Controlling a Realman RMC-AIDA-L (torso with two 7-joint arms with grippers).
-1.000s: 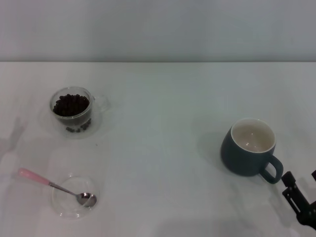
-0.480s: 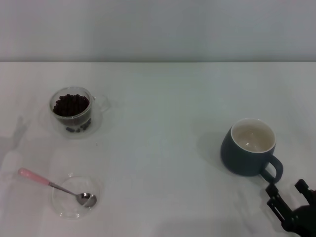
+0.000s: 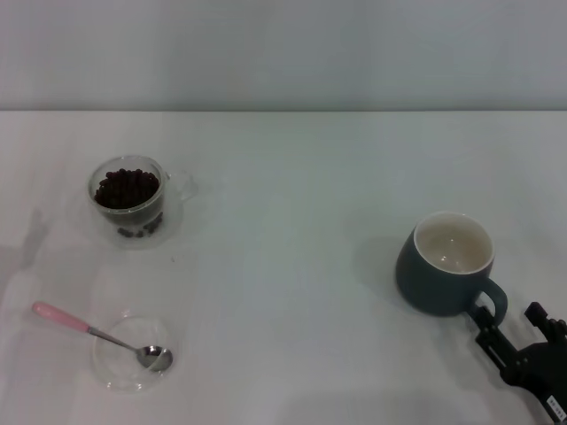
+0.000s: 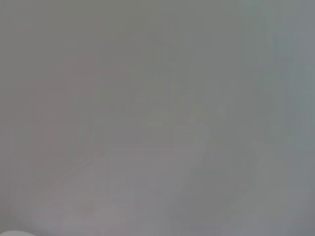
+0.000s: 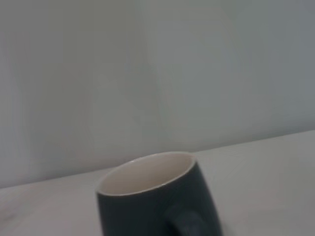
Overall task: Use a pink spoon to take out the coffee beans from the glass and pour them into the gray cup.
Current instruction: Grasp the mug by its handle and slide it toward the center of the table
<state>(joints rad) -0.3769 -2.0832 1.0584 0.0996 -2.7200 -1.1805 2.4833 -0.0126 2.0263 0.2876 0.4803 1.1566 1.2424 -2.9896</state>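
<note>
The pink spoon (image 3: pixel 84 327) lies at the near left, its silver bowl resting in a shallow clear dish (image 3: pixel 124 367). The glass (image 3: pixel 129 199) stands at the far left, holding a heap of coffee beans (image 3: pixel 128 188). The gray cup (image 3: pixel 446 262) stands at the right, upright and empty, with its handle toward the near right. My right gripper (image 3: pixel 509 317) is open just beside that handle, its left finger close to the handle. The cup also shows close up in the right wrist view (image 5: pixel 157 201). The left gripper is out of view.
The white table (image 3: pixel 292 266) runs back to a pale wall (image 3: pixel 283 53). The left wrist view shows only a blank grey surface.
My right gripper has moved left and then forward, up to the gray cup's handle. The spoon, glass and cup have not moved.
</note>
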